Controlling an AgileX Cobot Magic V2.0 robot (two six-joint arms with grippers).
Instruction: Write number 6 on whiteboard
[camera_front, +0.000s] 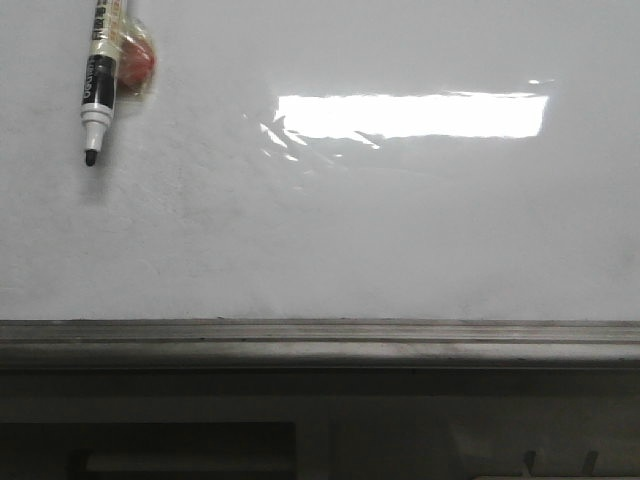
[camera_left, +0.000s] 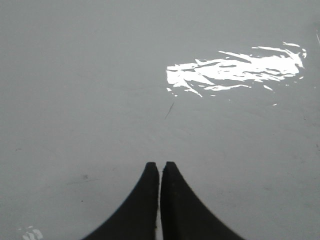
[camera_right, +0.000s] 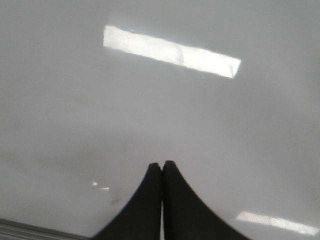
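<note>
The whiteboard (camera_front: 330, 230) fills most of the front view, glossy white-grey and bare, with no number 6 showing on it. A marker pen (camera_front: 97, 80) with a black tip lies at its far left, tip pointing toward the near edge. Neither arm appears in the front view. My left gripper (camera_left: 160, 164) is shut over the bare whiteboard (camera_left: 100, 90) with nothing between its fingers. My right gripper (camera_right: 162, 163) is also shut and holds nothing, above the whiteboard (camera_right: 150, 115) near its edge.
A small red object in clear wrap (camera_front: 137, 62) lies beside the marker. A dark grey ledge (camera_front: 320, 345) runs along the board's near edge. A bright rectangular light reflection (camera_front: 410, 115) sits on the board. A thin short dark mark (camera_left: 169, 110) shows in the left wrist view.
</note>
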